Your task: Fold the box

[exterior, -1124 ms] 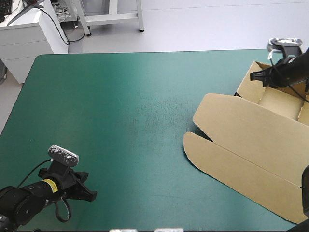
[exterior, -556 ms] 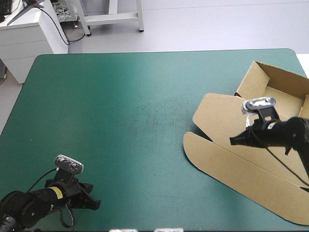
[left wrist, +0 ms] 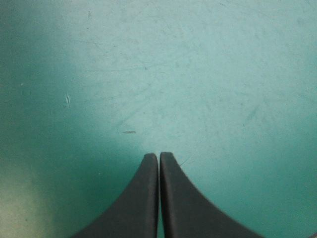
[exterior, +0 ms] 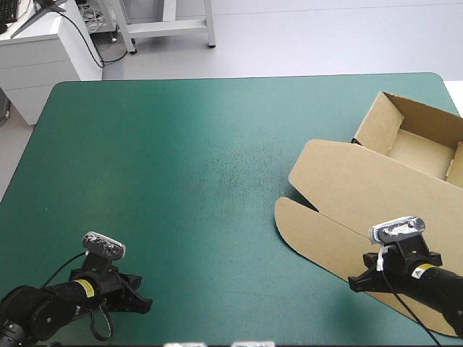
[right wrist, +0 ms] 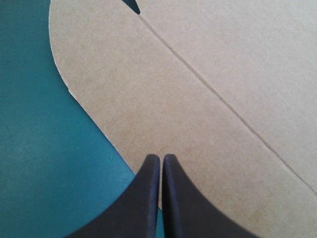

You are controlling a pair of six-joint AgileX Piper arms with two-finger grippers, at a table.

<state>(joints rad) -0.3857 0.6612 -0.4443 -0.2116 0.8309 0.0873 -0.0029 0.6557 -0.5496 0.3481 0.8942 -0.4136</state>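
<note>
Trainee: Where does the box (exterior: 383,202) sit?

Tech: On the right side of the teal-green cover (exterior: 181,166). Its far part is an open tray (exterior: 423,152) with walls raised. The lid (exterior: 347,181) and the rounded flap (exterior: 325,238) lie flat, reaching toward the near edge.

Trainee: And the right gripper (exterior: 353,282)?

Tech: It is low over the flap's near end, black fingers pressed together and pinching nothing. The right wrist view puts its tip just inside the curved edge, with the crease (right wrist: 213,94) ahead. I can't say whether it touches the board.

Trainee: Why there, and closed?

Tech: My guess is that a narrow point at the edge suits nudging or slipping under the flap, so it can be turned up along that crease.

Trainee: What about the left gripper (exterior: 141,303)?

Tech: It is at the near left, well apart from the box, fingers together over bare cover. It is probably parked out of the way.
</note>
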